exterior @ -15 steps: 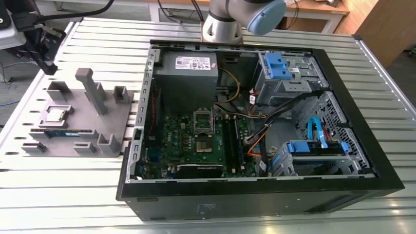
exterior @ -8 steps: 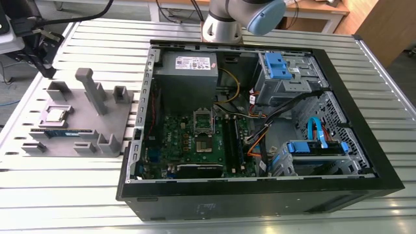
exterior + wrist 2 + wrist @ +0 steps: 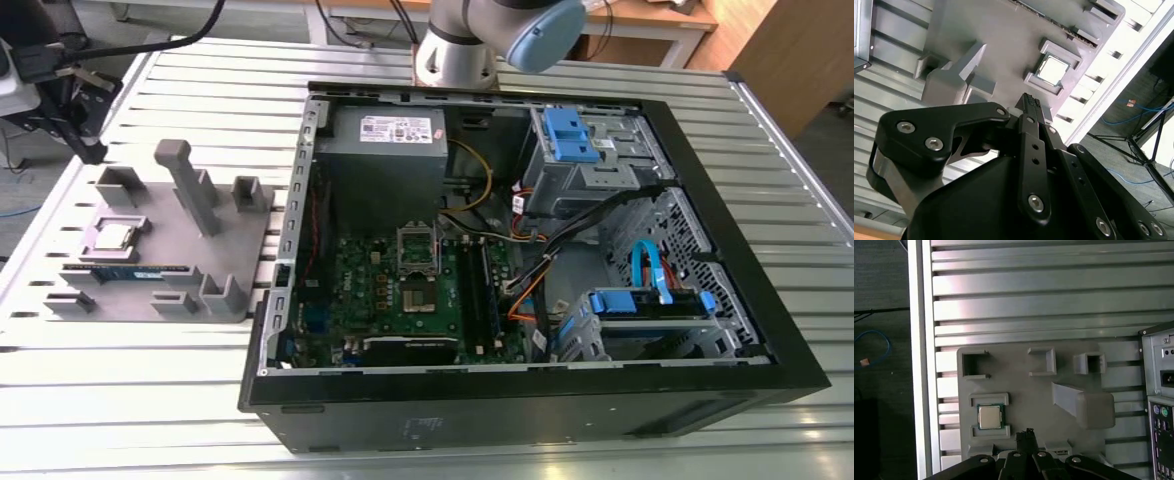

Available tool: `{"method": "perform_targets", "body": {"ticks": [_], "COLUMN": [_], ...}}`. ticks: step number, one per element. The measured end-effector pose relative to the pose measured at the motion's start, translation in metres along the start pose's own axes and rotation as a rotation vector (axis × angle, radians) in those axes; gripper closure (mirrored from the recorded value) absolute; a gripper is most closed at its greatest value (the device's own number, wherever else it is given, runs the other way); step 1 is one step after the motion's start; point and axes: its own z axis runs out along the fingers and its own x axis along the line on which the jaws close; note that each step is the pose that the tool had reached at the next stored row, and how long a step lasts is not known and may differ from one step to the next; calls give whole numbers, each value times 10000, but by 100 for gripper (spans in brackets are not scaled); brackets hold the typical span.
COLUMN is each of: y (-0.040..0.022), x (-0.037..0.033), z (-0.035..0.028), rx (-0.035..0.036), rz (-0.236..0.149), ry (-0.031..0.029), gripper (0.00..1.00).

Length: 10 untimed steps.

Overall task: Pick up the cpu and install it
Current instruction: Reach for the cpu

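**Little legible text**

No wording or number can be read except "DELL" on the green motherboard. A white label (image 3: 400, 128) is seen on the power supply (image 3: 380, 160) inside the computer case (image 3: 534, 405), well apart from the gripper (image 3: 1029, 432); its print cannot be made out.

The light is even and fairly bright and it comes from above. In the exterior view the slatted metal table (image 3: 174, 75) shines pale in the upper left of the frame. The computer case (image 3: 534, 410) is dim inside, and its black front wall along the bottom of the frame has almost no detail. The grey holder (image 3: 174, 255) throws only short, soft shadows beside its posts. In the first wrist view several table slats carry broad white glare, and the floor (image 3: 879, 405) beside the table is nearly black. In the second wrist view the table edge is burnt out to white, the metal top of the cpu (image 3: 1053, 71) gives a bright reflection, and the black gripper (image 3: 1031, 102) has a soft grey sheen. Straight lines look straight up to the frame edges.
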Motion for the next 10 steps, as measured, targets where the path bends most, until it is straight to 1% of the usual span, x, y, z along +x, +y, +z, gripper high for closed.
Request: {"method": "perform_targets", "body": {"ticks": [5,10], "y": [-9,-13], "x": [35,51], "z": [54,84], "rx": [1,2], "rz": [-1,1], "ry": [9,17], "gripper": [89,89]}}
